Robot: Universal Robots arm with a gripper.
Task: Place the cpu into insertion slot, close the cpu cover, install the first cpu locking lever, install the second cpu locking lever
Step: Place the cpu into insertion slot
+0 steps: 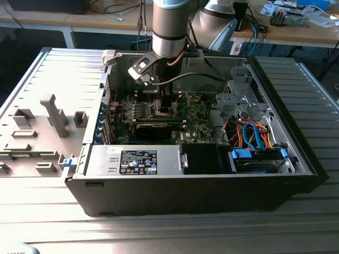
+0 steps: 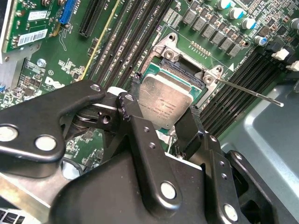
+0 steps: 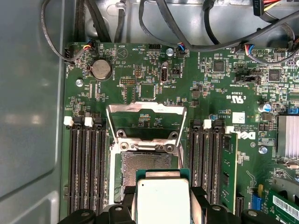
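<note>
While the arm (image 1: 169,26) reaches down from above, a big black computer case (image 1: 212,188) lies open on the ribbed metal table (image 1: 159,233), and some grey plastic blocks (image 1: 53,116) stand on the table at the exterior view's left. Inside the case the green motherboard (image 3: 219,93) covers the floor. A silvery box with a label (image 1: 139,161) sits at the near wall, and a blue drive holder (image 1: 258,157) with orange and blue cables (image 1: 248,132) is at the exterior view's right. The end effector (image 1: 165,103) hangs low over the middle of the board. In both wrist views its black fingers (image 2: 126,105) are pressed against two opposite edges of the cpu (image 2: 166,100), so the end effector (image 3: 162,205) is pinching the chip with the silvery top facing up. The cpu cover (image 3: 146,112) is open: its silver frame stands raised at the far side of the slot, and the board shows through its window. The insertion slot (image 3: 148,167) lies between the rows of long black memory slots (image 3: 86,163), and its dark field of contacts is partly uncovered. The cpu (image 3: 162,200) is over the near part of the slot, and I cannot tell if it already touches it. In the second wrist view a thin metal lever (image 2: 247,93) sticks out from a corner of the slot, not hooked down.
</note>
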